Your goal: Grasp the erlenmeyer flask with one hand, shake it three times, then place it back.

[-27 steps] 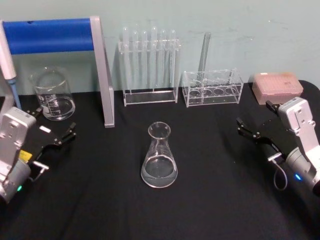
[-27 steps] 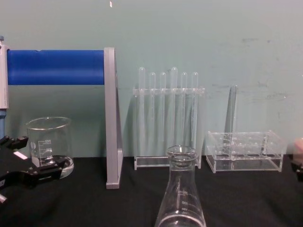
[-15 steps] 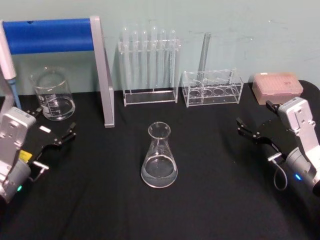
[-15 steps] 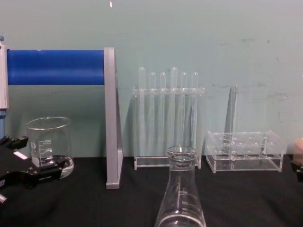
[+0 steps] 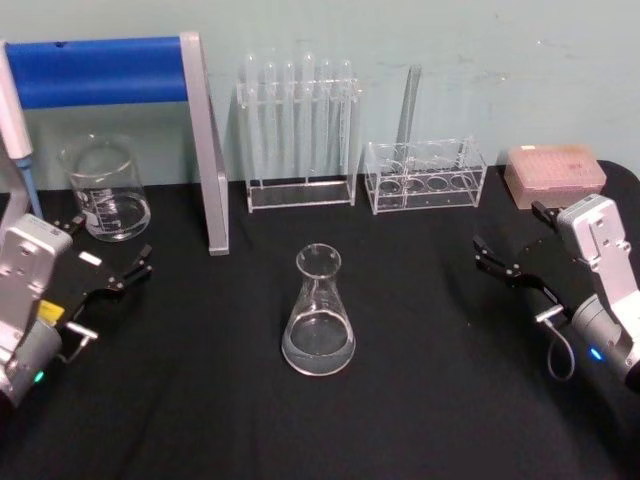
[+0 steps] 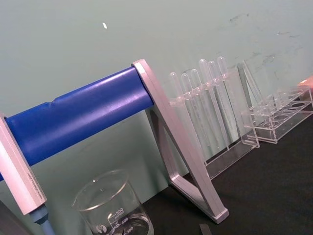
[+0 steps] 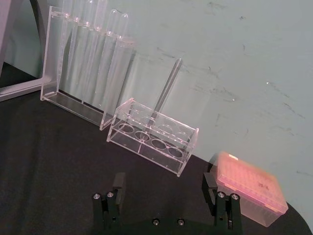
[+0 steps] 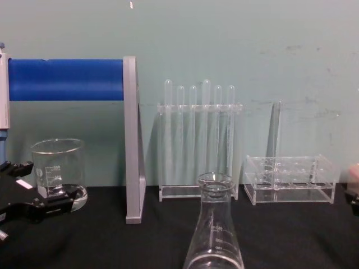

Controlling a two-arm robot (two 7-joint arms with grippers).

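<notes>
The erlenmeyer flask (image 5: pixel 320 318) stands upright on the black table mid-front, clear glass with a wide base and narrow neck; its neck and rim rise at the bottom of the chest view (image 8: pixel 214 224). My left gripper (image 5: pixel 104 247) rests low at the left, well apart from the flask, open and empty, with a small white label on it. Its black fingers (image 8: pixel 44 207) reach in beside the beaker. My right gripper (image 5: pixel 510 233) sits at the right, also far from the flask, open with nothing between its fingers (image 7: pixel 117 185).
A glass beaker (image 5: pixel 105 190) stands back left beside a grey stand with a blue bar (image 5: pixel 205 150). Behind the flask are a tall test-tube rack (image 5: pixel 298 130) and a low clear rack (image 5: pixel 425 175). A pink tip box (image 5: pixel 555 172) sits back right.
</notes>
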